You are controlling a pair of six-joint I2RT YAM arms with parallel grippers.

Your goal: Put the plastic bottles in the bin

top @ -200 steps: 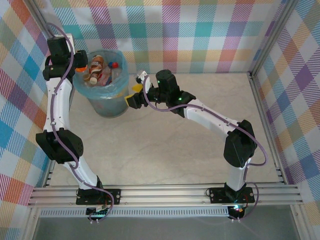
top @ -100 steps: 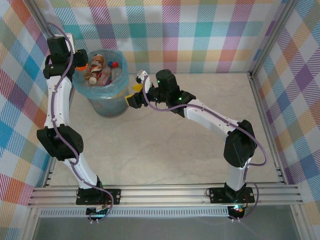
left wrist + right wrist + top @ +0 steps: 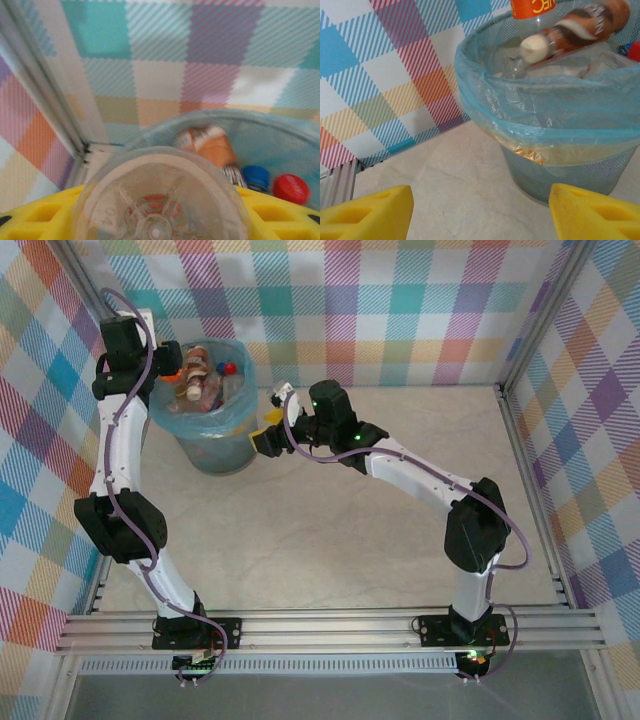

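One bin stands there, with two grippers: the left gripper and the right gripper. One clear bottle sits between the left jaws. Beyond them lie one orange-labelled bottle, one blue cap and one red cap.

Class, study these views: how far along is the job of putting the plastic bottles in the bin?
Done: several bottles already lie piled in the bin. In hand: the left gripper holds a clear bottle by its sides, at the bin's rim. The right gripper stands open and empty beside the bin. Left: dropping that held bottle in, which looks like the last step.
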